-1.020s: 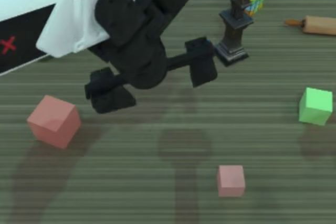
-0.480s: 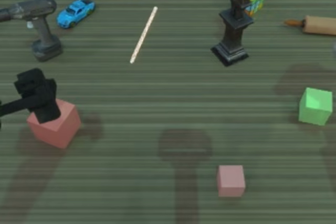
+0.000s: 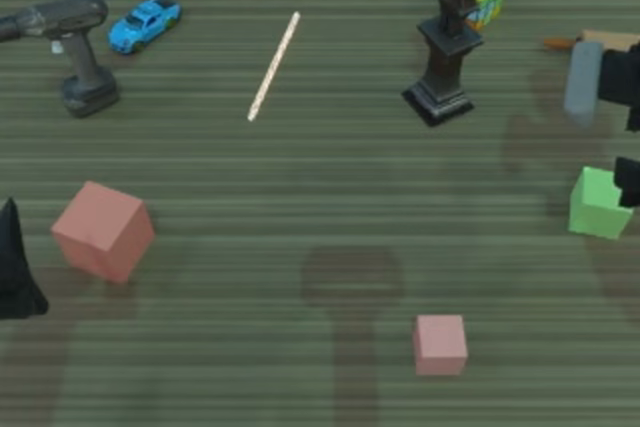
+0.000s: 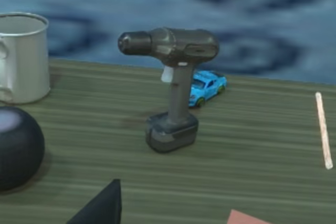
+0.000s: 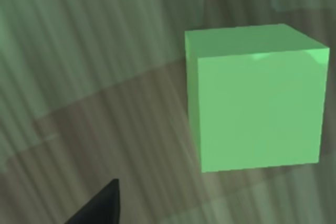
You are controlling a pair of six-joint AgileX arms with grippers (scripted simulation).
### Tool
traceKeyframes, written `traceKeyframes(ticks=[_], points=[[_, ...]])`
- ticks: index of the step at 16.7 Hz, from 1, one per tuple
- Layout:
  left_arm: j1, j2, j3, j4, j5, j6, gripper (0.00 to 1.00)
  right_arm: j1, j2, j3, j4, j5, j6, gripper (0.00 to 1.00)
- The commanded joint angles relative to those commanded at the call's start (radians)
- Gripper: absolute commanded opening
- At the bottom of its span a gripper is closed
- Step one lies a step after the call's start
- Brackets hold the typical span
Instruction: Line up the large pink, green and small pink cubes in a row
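Observation:
The large pink cube (image 3: pixel 103 230) sits at the table's left, with one corner of it (image 4: pixel 247 217) showing in the left wrist view. My left gripper (image 3: pixel 15 272) is at the left edge, just left of that cube and apart from it, open and holding nothing. The green cube (image 3: pixel 598 203) (image 5: pixel 257 103) stands at the right edge. My right gripper (image 3: pixel 628 132) hovers over its far right side, open and holding nothing; one dark fingertip (image 5: pixel 100 205) shows beside the cube. The small pink cube (image 3: pixel 440 344) lies alone near the front, right of centre.
Along the back stand a grey drill (image 3: pixel 75 47), a blue toy car (image 3: pixel 145 24), a pale stick (image 3: pixel 273 65), a dark stand (image 3: pixel 443 57) with a multicoloured cube behind it, and a rolling pin (image 3: pixel 590 42) partly behind my right arm. A white mug (image 4: pixel 23 56) and a black ball (image 4: pixel 16 145) sit farther left.
My left arm swept from the table's middle to the left, passed over the large pink cube and now sits at the left edge. My right gripper came in above the green cube. No cube moved.

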Motion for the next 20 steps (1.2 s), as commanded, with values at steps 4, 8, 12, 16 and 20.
traceKeyframes(ticks=[4,8,12,16,20], points=[[0.05,-0.123,-0.09,0.083,0.007,0.095,1.0,0.006,0.108,0.096,-0.054,0.0,-0.066,1.0],[0.052,-0.13,-0.094,0.088,0.008,0.1,1.0,0.007,0.113,0.101,-0.056,0.0,-0.069,1.0],[0.052,-0.13,-0.094,0.088,0.008,0.1,1.0,0.004,0.132,0.075,-0.016,0.0,-0.071,1.0],[0.052,-0.13,-0.094,0.088,0.008,0.1,1.0,0.007,0.194,-0.018,0.151,0.0,-0.067,1.0],[0.052,-0.13,-0.094,0.088,0.008,0.1,1.0,0.008,0.238,-0.081,0.25,0.001,-0.066,1.0]])
